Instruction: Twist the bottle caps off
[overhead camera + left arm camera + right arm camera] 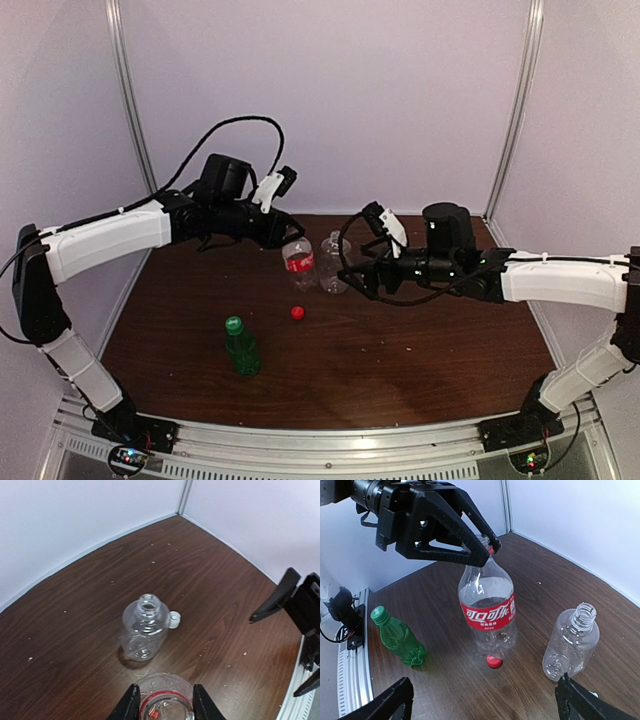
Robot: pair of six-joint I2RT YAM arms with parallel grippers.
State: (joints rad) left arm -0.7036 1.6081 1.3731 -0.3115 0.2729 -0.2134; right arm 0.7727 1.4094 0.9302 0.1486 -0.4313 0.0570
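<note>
Red-label bottle (487,612) held upright above table (445,690), long axis vertical, open mouth up, neck pinched by left gripper (489,550). Red cap (494,661) lies near its base. Right gripper (484,682) spread wide, empty.

Caught only the shoulder of the red-label bottle (165,707) between the fingers of the left claw (165,687); saw nothing lower, past the picture's edge. From the right wrist, missed part of its neck behind those fingers. Saw only cropped finger ends of the right claw (485,682).
</note>
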